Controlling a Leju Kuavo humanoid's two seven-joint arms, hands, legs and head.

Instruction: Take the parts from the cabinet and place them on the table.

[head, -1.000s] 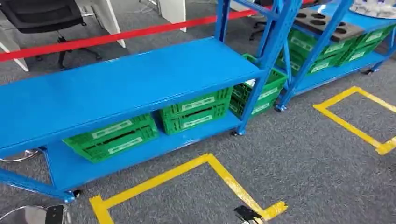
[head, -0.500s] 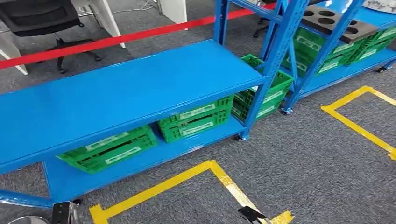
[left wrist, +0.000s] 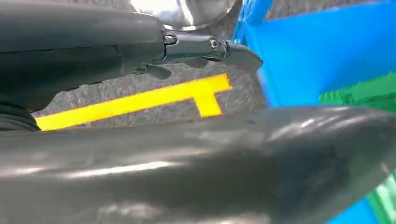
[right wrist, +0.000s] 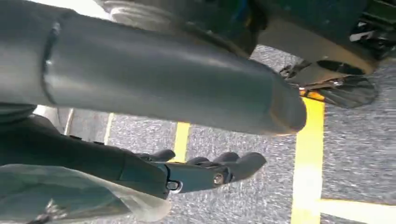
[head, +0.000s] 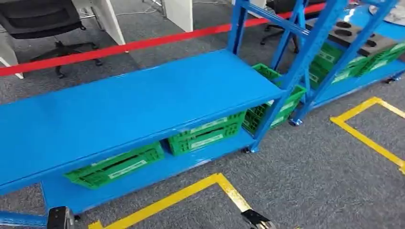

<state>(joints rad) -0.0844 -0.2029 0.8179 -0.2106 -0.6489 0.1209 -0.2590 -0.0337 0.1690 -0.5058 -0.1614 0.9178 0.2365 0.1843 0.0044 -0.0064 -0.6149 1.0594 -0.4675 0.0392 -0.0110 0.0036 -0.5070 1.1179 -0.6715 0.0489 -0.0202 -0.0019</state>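
The clear, crinkled plastic bag (right wrist: 70, 196), probably a bagged part, lies against the right hand (right wrist: 187, 175). Whether the fingers truly clamp it cannot be told. The film looks slick, so a loose hold could let it slip onto the coarse grey carpet (head: 325, 167). The left hand (left wrist: 196, 46) hangs with fingers stretched, holding nothing. It is near the smooth blue steel shelf rack (head: 143, 100), whose hard edge it could clip. Ribbed green plastic crates (head: 205, 136) sit on the lower shelf.

My left hand (head: 59, 218) is cut off at the 7 o'clock edge. My right hand (right wrist: 201, 172) presses a clear bag (right wrist: 70, 196); its contents are too blurred to tell.
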